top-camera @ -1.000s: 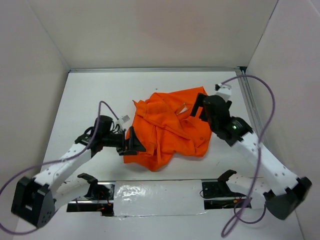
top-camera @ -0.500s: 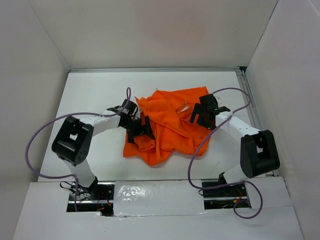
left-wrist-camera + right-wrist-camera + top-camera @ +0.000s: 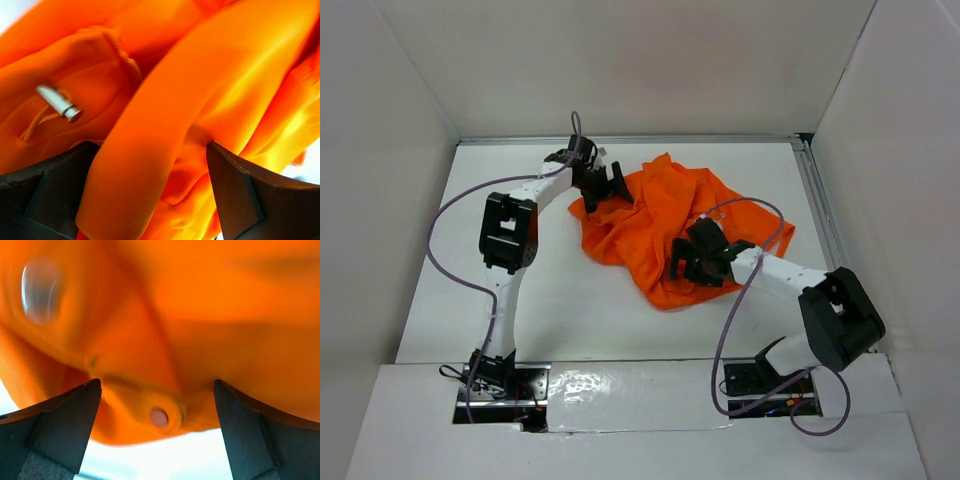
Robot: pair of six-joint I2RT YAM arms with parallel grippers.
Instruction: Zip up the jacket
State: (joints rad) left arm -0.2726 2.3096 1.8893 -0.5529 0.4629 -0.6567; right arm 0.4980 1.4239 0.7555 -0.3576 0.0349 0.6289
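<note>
The jacket point(image 3: 660, 215) lies crumpled on the tabletop point(image 3: 520, 290), in the far half and a little right of centre, bunched so that no zipper line shows from above.

The left arm reaches to the far side, and the left gripper point(image 3: 610, 187) sits at the jacket's far-left edge. In its wrist view a thick roll of the jacket point(image 3: 200, 75) lies in the left part of the gap of the left gripper point(image 3: 151, 145). The cloth touches both dark fingers point(image 3: 55, 195), but the jaws are wide open, not clamped on that fold. To the left of the fold a small silver toggle point(image 3: 59, 102) lies on the cloth, tilted.

The right gripper point(image 3: 688, 262) rests at the jacket's near edge, right of centre. Its purple cable point(image 3: 760, 205) loops over the jacket's right side. The wrist view is soft (much of it is blurred). The right gripper point(image 3: 157, 382) has its fingers point(image 3: 55, 425) well apart, with an orange hem hanging between them. A pale snap point(image 3: 159, 416) sits on that hem, with white tabletop point(image 3: 150, 460) showing below it. These jaws are open and do not grip the cloth. A pale blur point(image 3: 40, 290) at the upper left is too soft to identify.
</note>
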